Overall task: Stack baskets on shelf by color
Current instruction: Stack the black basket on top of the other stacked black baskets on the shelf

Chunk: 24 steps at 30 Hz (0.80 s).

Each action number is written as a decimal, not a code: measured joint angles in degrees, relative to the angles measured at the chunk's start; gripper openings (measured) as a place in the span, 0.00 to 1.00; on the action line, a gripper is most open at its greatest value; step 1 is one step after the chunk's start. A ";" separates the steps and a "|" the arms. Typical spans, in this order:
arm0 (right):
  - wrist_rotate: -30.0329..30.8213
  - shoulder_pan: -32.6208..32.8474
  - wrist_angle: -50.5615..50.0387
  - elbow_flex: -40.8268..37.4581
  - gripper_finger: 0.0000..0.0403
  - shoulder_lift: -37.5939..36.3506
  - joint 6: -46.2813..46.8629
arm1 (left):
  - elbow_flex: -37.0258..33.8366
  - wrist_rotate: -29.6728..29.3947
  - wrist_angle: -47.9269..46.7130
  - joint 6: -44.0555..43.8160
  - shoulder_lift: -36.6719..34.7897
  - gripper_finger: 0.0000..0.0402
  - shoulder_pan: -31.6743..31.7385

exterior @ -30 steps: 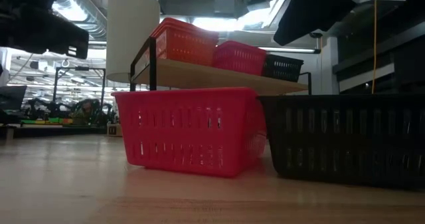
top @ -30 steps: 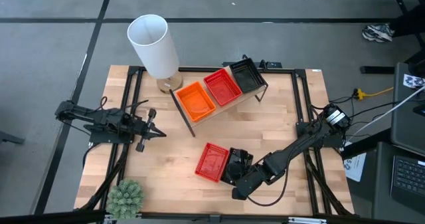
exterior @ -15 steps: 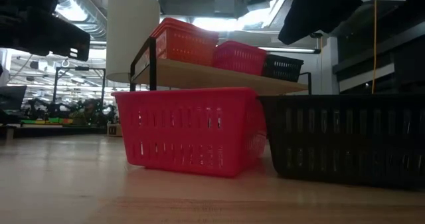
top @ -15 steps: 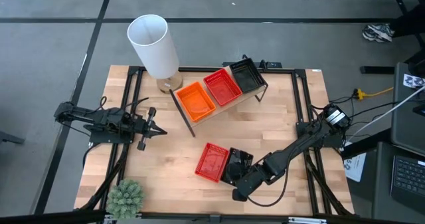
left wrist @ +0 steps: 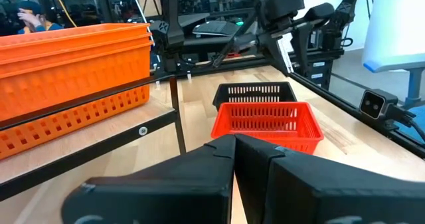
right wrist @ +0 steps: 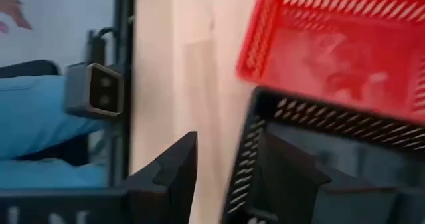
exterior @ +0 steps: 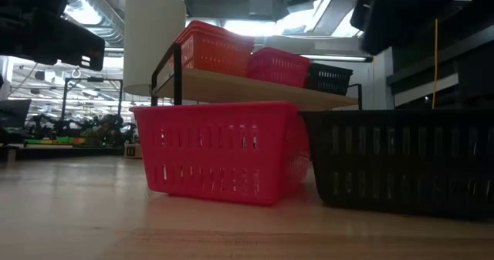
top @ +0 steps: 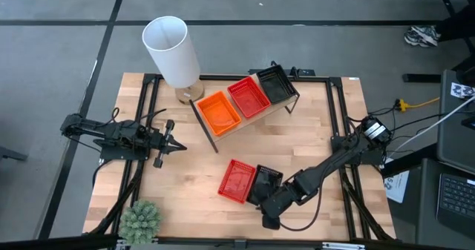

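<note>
A red basket (top: 237,181) and a black basket (top: 265,180) rest side by side on their bases on the tabletop. In the low view the red basket (exterior: 220,156) stands left of the black basket (exterior: 401,163). The shelf (exterior: 231,89) carries orange baskets (top: 218,110), a red basket (top: 247,98) and a black basket (top: 274,85). My right gripper (right wrist: 229,177) is open over the tabletop black basket's rim (right wrist: 246,151), one finger on each side of that wall. My left gripper (top: 178,147) is shut and hovers over the table's left part, away from the baskets. My right gripper has one finger (right wrist: 174,172) outside and one finger (right wrist: 287,177) inside the black basket's end wall (right wrist: 247,159), coming from above on the basket's near side. I cannot tell whether either finger touches the wall. The basket sits flat on the table.
A tall white cylinder (top: 172,51) stands at the far left beside the shelf. A green spiky plant (top: 140,219) sits at the near left corner. Bare wood lies between the shelf and the two loose baskets, and on the table's right half.
My right gripper has shifted a little toward the table's near edge over the black basket. Both loose baskets stay where they were.
</note>
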 joint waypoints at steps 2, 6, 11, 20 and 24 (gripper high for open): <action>-0.74 0.52 0.22 0.00 0.40 0.00 2.46 | 0.00 0.00 -0.01 -0.03 0.00 0.00 0.00; 3.51 1.50 0.33 0.00 0.40 0.32 2.53 | 0.00 -0.01 -0.01 0.00 0.00 0.00 0.00; 3.54 1.83 -0.14 -0.02 0.40 3.50 2.61 | 0.00 -0.02 -0.01 0.00 0.02 0.00 0.00; 3.54 1.72 -1.09 -0.02 0.40 7.34 2.72 | 0.00 -0.02 -0.01 -0.02 0.02 0.00 0.00; 3.95 1.72 -3.59 -0.02 0.40 7.61 2.67 | 0.00 -0.02 -0.03 -0.02 0.02 0.00 0.00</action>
